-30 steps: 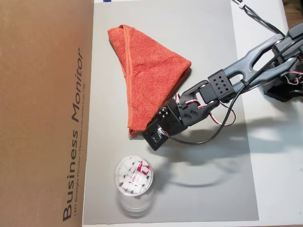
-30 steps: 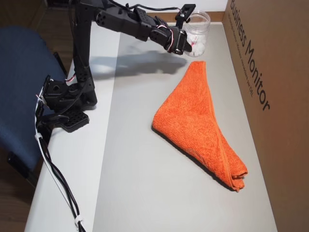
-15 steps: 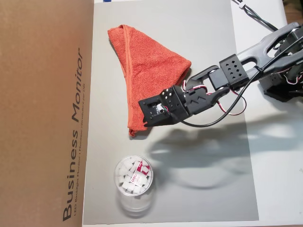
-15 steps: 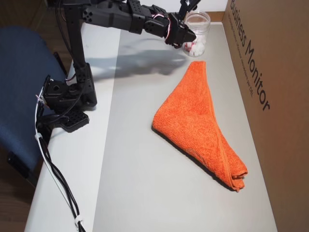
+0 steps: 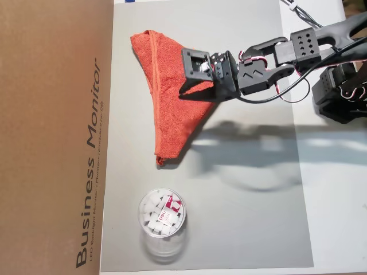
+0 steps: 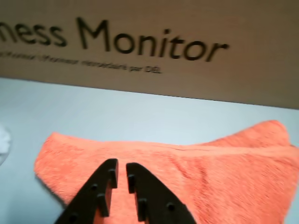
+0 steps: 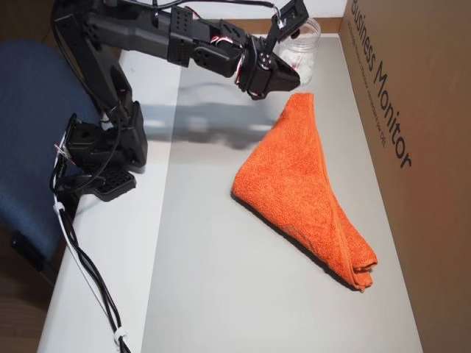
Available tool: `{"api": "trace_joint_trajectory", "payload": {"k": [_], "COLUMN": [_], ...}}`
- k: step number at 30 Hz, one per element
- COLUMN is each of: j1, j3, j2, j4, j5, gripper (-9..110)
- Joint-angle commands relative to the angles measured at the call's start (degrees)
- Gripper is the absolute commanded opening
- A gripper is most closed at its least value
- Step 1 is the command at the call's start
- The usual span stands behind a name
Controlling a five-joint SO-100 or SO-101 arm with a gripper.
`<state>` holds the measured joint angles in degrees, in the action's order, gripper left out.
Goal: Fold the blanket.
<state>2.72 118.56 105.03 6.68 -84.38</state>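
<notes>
The blanket (image 5: 166, 97) is an orange-red terry towel lying folded into a long triangle on the grey mat (image 5: 246, 200). It also shows in the other overhead view (image 7: 302, 184), and in the wrist view it fills the lower half (image 6: 224, 163). My gripper (image 5: 183, 91) hangs in the air over the blanket's wide right-hand part, pointing at the cardboard box. In the wrist view its two black fingers (image 6: 118, 165) stand together with only a thin slit and nothing between them. In the other overhead view the gripper (image 7: 293, 79) hovers near the blanket's far corner.
A brown "Business Monitor" cardboard box (image 5: 51, 137) walls off the mat's left side in this overhead view. A clear jar of white pieces (image 5: 162, 215) stands near the blanket's narrow tip. The arm's base (image 7: 103, 154) and cables sit on the white table beside a blue chair (image 7: 29, 110).
The gripper has lifted away from the blanket's narrow corner near the jar and swung over the blanket's wide part. The blanket lies as before.
</notes>
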Motion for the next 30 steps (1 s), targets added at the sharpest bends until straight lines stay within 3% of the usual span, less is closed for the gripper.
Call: {"api": "trace_joint_trajectory", "payload": {"k": [1,20,30], "j1": [-1.85,-6.24,-6.33], "j3": [-0.09,13.62,14.94], "j2": [4.22,21.27,32.52], "j4": [-0.7,0.62,23.82], "j5": [-1.14,-1.49,-1.41], "gripper": [0,0,0]}}
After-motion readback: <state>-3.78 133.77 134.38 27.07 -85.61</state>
